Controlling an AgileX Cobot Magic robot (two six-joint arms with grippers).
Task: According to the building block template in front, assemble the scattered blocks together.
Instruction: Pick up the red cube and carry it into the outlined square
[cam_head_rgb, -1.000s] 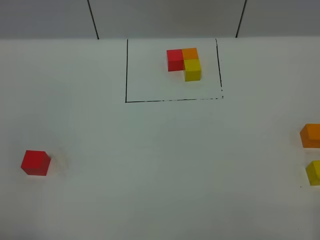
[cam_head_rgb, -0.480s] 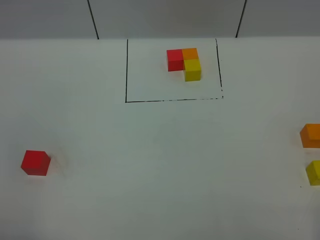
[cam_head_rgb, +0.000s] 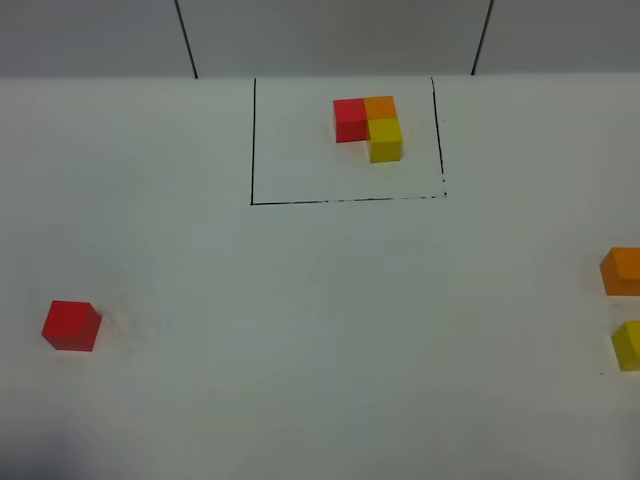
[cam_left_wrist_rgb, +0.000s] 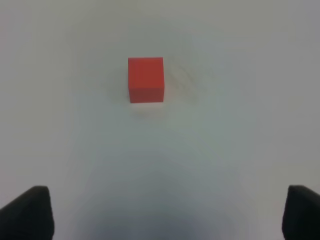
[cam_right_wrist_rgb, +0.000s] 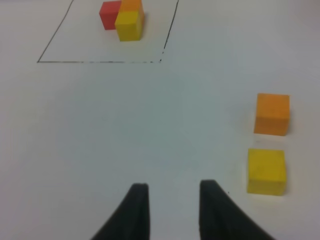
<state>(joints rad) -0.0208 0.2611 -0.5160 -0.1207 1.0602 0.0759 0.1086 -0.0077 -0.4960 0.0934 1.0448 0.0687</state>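
The building block template (cam_head_rgb: 368, 125), a red, orange and yellow L, sits inside a black drawn frame at the back; the right wrist view shows the template (cam_right_wrist_rgb: 122, 17) too. The scattered blocks lie apart: a red cube (cam_head_rgb: 71, 326) at the left, an orange cube (cam_head_rgb: 622, 271) and a yellow cube (cam_head_rgb: 628, 345) at the right edge. My left gripper (cam_left_wrist_rgb: 162, 195) is open and empty, with the red cube (cam_left_wrist_rgb: 145, 79) ahead of it. My right gripper (cam_right_wrist_rgb: 173, 187) is shut on nothing, with the orange cube (cam_right_wrist_rgb: 272, 114) and yellow cube (cam_right_wrist_rgb: 266, 171) off to one side.
The white table (cam_head_rgb: 320, 300) ends at a grey back wall (cam_head_rgb: 330, 35) crossed by two dark lines. The black frame line (cam_head_rgb: 345, 200) runs along the template's near side. Neither arm shows in the exterior high view.
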